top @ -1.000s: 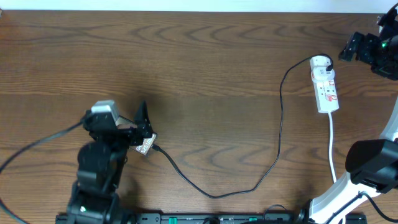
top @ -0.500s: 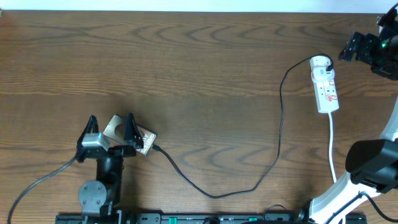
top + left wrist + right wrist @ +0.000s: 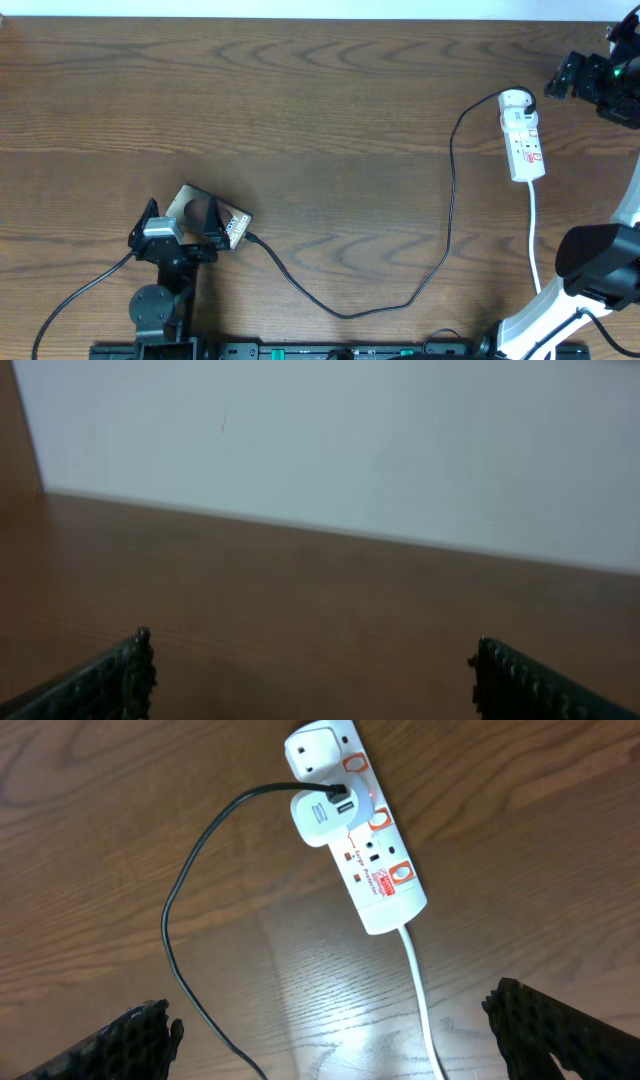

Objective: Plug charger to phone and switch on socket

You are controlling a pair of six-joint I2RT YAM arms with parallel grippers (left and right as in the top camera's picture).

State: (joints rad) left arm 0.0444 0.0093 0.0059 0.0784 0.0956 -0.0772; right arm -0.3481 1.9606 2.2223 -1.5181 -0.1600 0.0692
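Down at the near-left of the table (image 3: 320, 90), my left gripper (image 3: 180, 213) sits over the phone (image 3: 233, 228), one finger either side of its pale end; from the wrist, those fingers (image 3: 115, 682) stand wide apart at the bottom corners, bare wood and a pale wall (image 3: 350, 440) ahead; whether they touch the phone, I cannot tell. Phone lies flat, tilted on the wood; the charger (image 3: 345, 314) meets its right end, loops out along the near edge, then climbs to the socket (image 3: 524, 140) at far right; whether the tip is seated, I cannot tell. Over there, my right gripper (image 3: 330, 1015) hangs above the socket, fingers splayed to the frame's corners, gripping nothing; socket lies slanted below, a white adapter (image 3: 322, 817) plugged in with the black cable leaving it leftward; white cord (image 3: 418, 985) trails toward me; red marks show beside the outlets.
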